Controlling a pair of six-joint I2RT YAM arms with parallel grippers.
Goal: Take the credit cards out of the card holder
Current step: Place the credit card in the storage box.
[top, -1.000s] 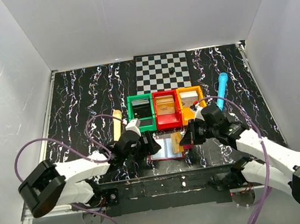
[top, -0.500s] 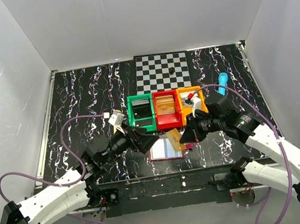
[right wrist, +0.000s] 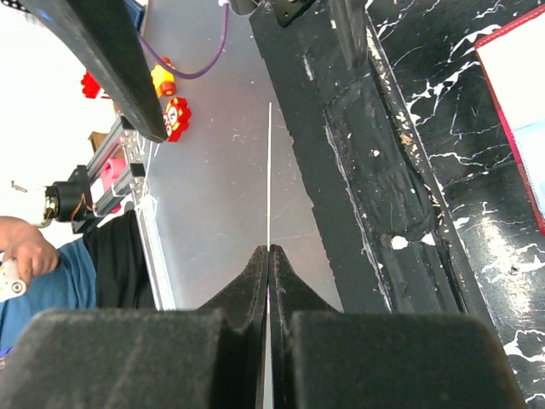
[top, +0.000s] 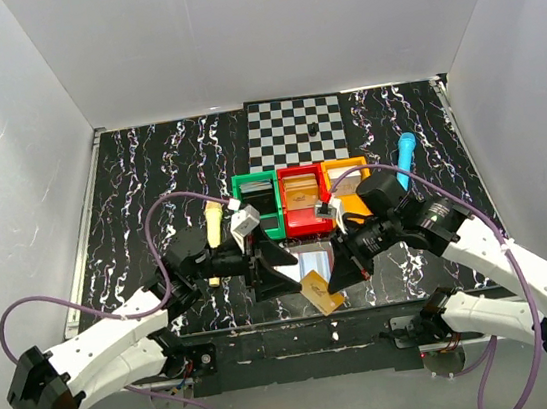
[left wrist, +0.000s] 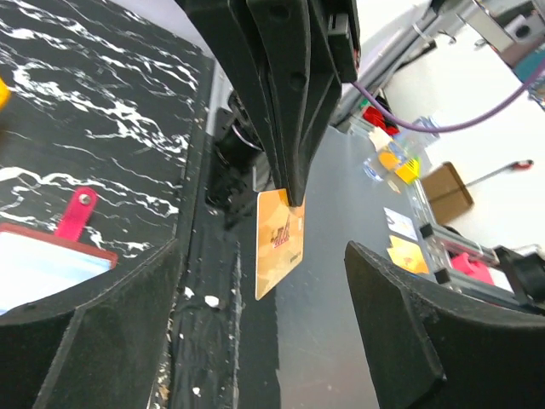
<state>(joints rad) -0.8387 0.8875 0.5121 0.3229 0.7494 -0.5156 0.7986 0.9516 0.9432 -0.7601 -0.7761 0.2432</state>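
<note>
Your right claw is shut tight on one credit card, orange with a darker print, pinching it by its upper edge. In the right wrist view that card shows edge-on only, as a thin pale line running out from the fingertips. Your left claw stands wide apart and has hold of nothing (in the left wrist view the card hangs in the gap between its fingers and touches neither).

The two claws face each other over the near part of the table. The card is tilted and lies just toward the near edge from the card holder, apart from it.

The card holder lies open and flat on the marbled black surface, pale blue-grey inside upward and red border showing, between the two claws and just in front of the red bin. You cannot tell from these views whether further cards sit inside it.

The green bin, red bin and orange bin stand side by side behind the holder. A checkered mat lies behind the bins.
</note>
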